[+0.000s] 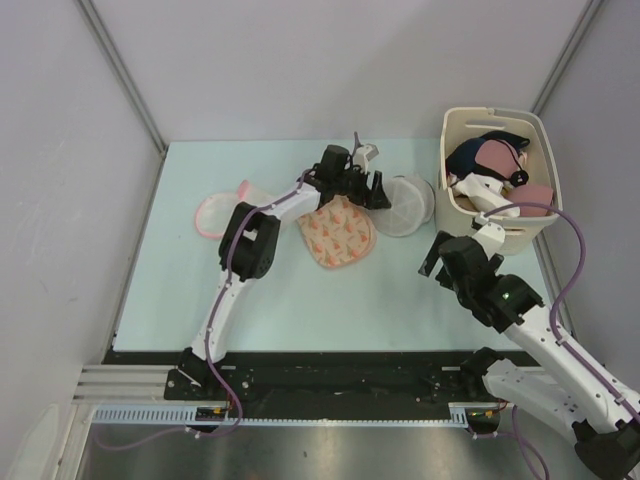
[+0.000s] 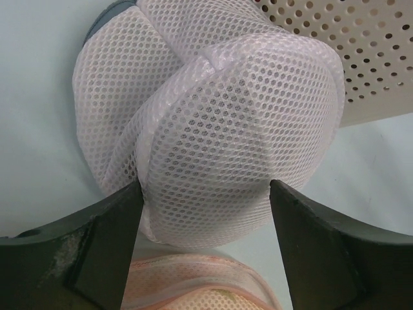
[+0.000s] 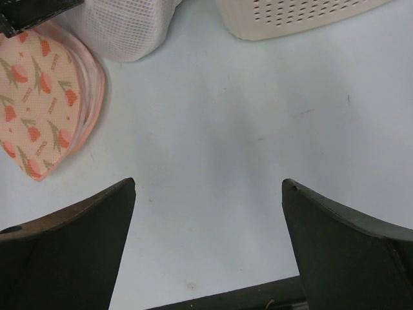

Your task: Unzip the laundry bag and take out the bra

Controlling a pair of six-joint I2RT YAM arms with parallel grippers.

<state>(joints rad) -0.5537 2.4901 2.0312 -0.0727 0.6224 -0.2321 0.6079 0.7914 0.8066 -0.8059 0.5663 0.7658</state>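
A round white mesh laundry bag (image 1: 408, 205) lies on the table beside the basket; it fills the left wrist view (image 2: 219, 123) as a domed shape. A peach mesh laundry bag with a floral print (image 1: 337, 232) lies on the table just left of it; its edge shows in the left wrist view (image 2: 193, 287) and it also shows in the right wrist view (image 3: 39, 110). My left gripper (image 1: 372, 190) is open, its fingers either side of the white bag's near edge (image 2: 205, 194), holding nothing. My right gripper (image 1: 440, 255) is open and empty over bare table (image 3: 208, 194).
A cream perforated basket (image 1: 540, 215) with several garments stands at the back right, touching the white bag. A pink-rimmed mesh piece (image 1: 220, 212) lies at the back left. Grey walls close in the table on three sides.
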